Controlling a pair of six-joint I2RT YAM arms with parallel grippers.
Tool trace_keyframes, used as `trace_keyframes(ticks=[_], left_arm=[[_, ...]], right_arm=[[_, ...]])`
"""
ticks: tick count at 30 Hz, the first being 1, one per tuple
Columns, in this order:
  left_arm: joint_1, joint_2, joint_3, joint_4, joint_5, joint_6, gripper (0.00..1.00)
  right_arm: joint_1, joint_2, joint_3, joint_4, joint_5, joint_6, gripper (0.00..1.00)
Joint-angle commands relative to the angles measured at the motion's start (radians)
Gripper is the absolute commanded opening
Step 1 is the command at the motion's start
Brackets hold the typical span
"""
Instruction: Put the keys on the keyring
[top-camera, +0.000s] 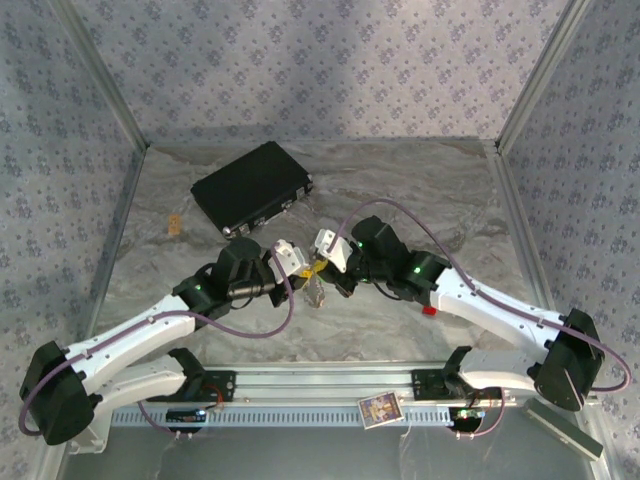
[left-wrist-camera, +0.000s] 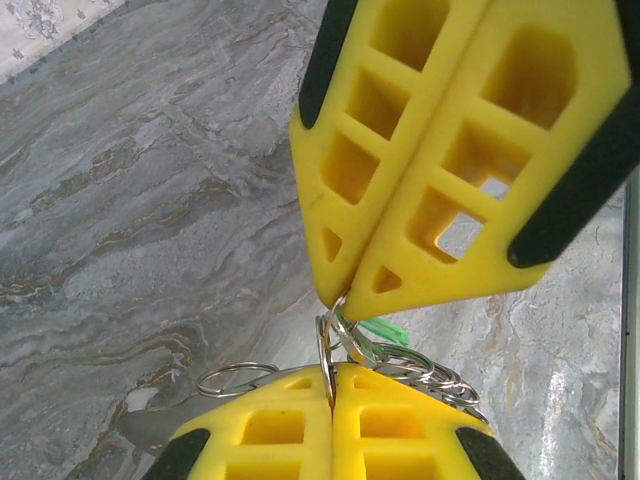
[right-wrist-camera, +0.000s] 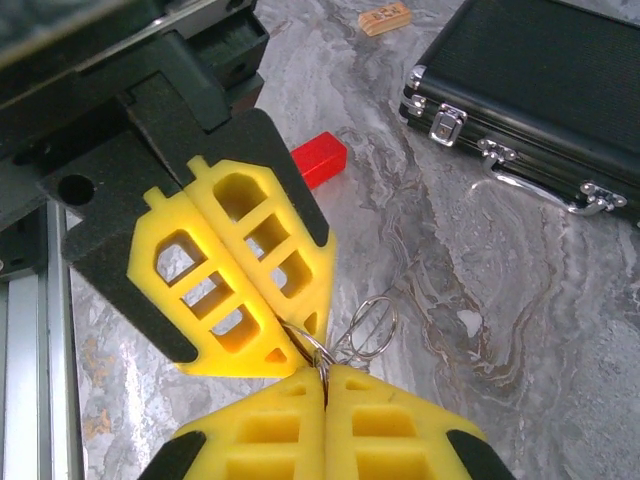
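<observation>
Left wrist: keyring (left-wrist-camera: 327, 345) pinched between both arms' closed fingers (left-wrist-camera: 390, 430).

Left end effector (left-wrist-camera: 332, 374) and right end effector (right-wrist-camera: 325, 374) closed, tips nearly meeting.

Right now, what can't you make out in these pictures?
- Left wrist view: the green key is mostly covered by loops of the keyring; its shank is hidden.
- Top view: where the left end effector and right end effector meet, the keyring is too small to count keys.
- Right wrist view: the black case is cut off by the top and right edges.
- Top view: the card's print is too small to read.
</observation>
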Motion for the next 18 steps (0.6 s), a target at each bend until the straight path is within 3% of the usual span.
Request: trace_keyframes(ticks=[1,11,18], left_arm=[[-0.008,-0.008,0.028,0.024,0.048,0.029,0.0],[-0.01,-0.014,0.019,0.025,0.045,0.057,0.0],[-0.011,-0.009,0.02,0.027,0.025,0.057,0.0]], right_arm=[[-0.008,0.008,0.036,0.002,0.09,0.038,0.0],[-0.019,0.041,0.073,-0.065,0.076,0.074,0.0],[-0.014,0.023,0.066,-0.055,-0.029,0.049,0.0]])
